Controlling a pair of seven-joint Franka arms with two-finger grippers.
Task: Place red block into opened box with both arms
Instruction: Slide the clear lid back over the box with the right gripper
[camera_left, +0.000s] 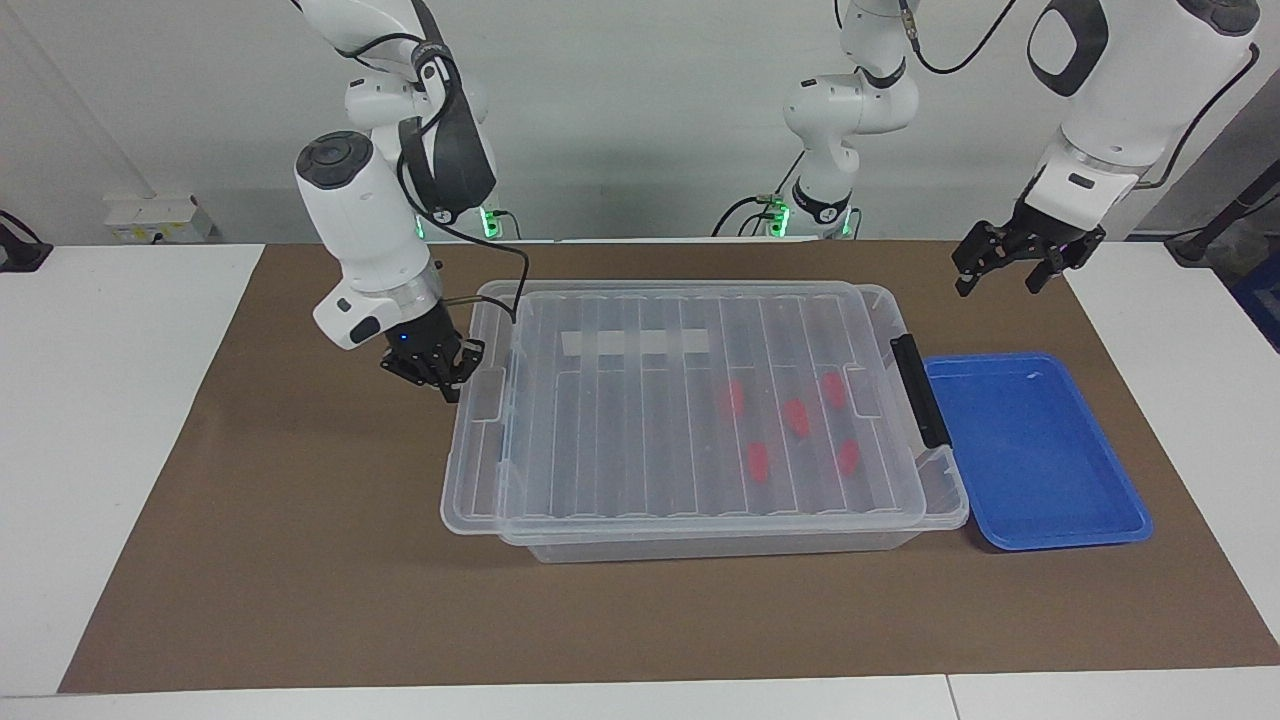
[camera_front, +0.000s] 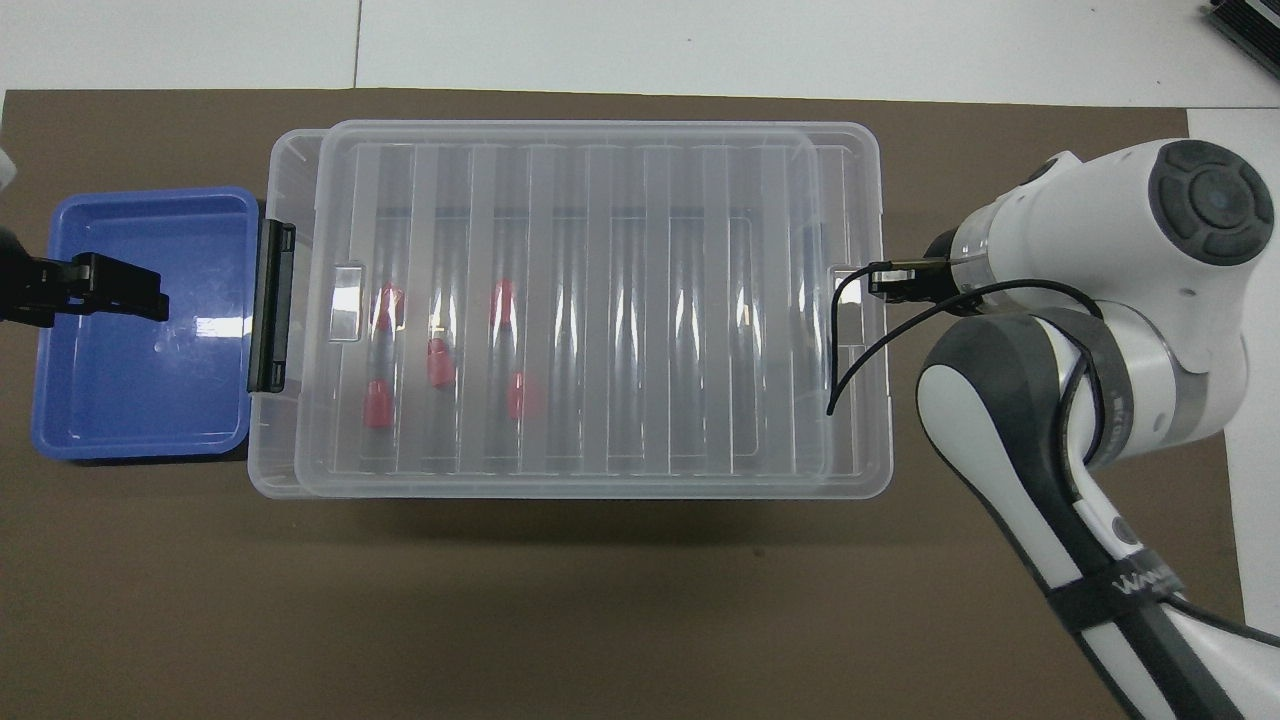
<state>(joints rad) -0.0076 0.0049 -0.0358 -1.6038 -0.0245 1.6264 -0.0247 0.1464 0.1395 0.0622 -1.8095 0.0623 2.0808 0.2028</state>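
Right fingers (camera_left: 447, 385) pinch the lid (camera_left: 690, 400) edge (red blocks (camera_left: 797, 417) beneath); left fingers (camera_left: 1010, 262) spread over the blue tray

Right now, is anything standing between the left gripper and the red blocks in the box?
Yes. The clear lid lies over nearly the whole box, covering all five red blocks. The left gripper is open, over the blue tray. The right gripper is shut on the lid's edge.
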